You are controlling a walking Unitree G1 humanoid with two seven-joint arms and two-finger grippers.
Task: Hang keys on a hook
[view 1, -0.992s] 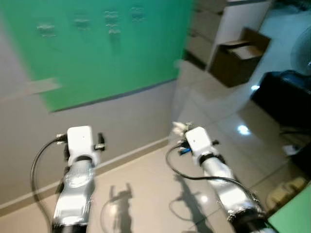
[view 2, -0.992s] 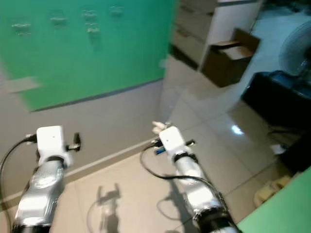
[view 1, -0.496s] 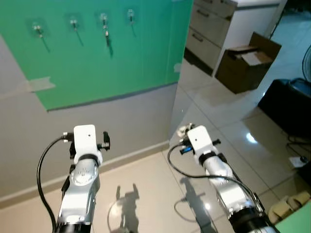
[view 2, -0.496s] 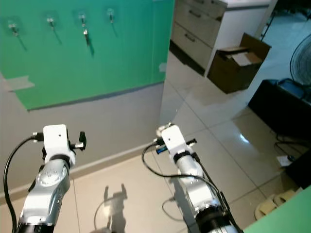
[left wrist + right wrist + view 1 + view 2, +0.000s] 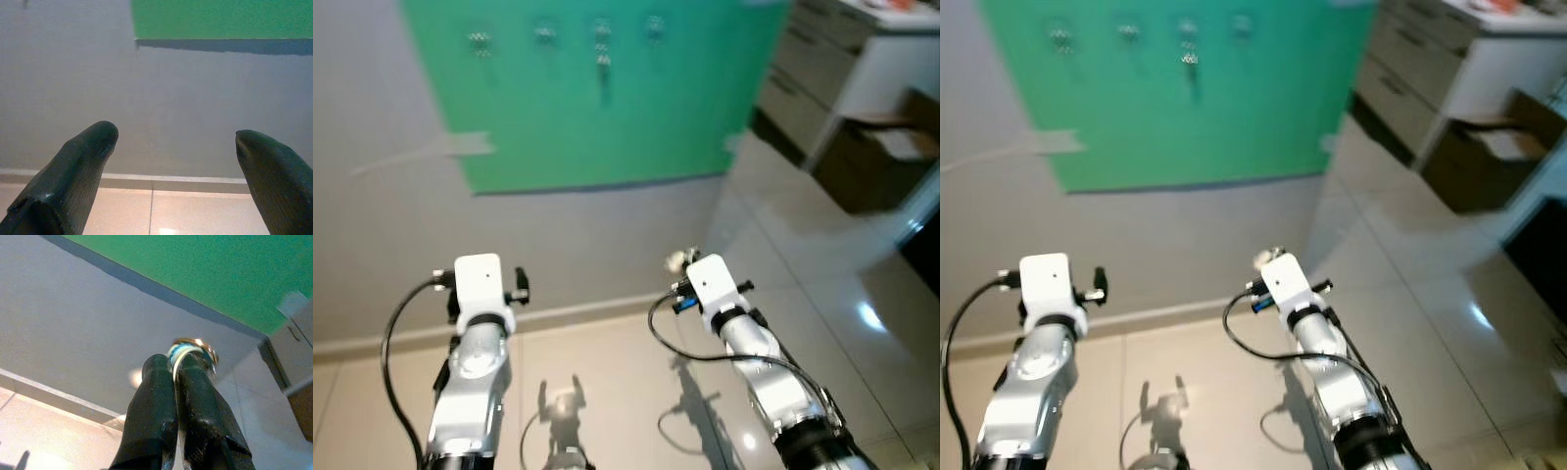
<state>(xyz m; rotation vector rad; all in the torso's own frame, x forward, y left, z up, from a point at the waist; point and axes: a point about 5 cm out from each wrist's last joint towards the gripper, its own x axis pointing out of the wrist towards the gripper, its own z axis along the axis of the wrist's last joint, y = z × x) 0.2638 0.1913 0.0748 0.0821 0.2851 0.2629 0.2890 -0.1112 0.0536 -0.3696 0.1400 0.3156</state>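
From the head views, the whole picture has swung since half a second ago — the camera turned, and the green panel (image 5: 607, 108) with its row of hooks (image 5: 600, 27) now sits more squarely ahead, so I judge we are lining up for the approach.

Left wrist view: my left hand (image 5: 176, 161) has its fingers well apart, empty, facing the grey wall (image 5: 146, 112).

Right wrist view: my right hand (image 5: 175, 363) is clamped on the keys (image 5: 193, 346) — the ring pokes out at the fingertips, well short of the hooks.

Floor (image 5: 636, 392) glossy tile, reflective. Green board (image 5: 607, 108) matt. Wall (image 5: 146, 122) matt grey. Arms (image 5: 470, 382) shiny silver metal. Fingers (image 5: 195, 401) black, slightly glossy. Keys (image 5: 193, 346) metallic.
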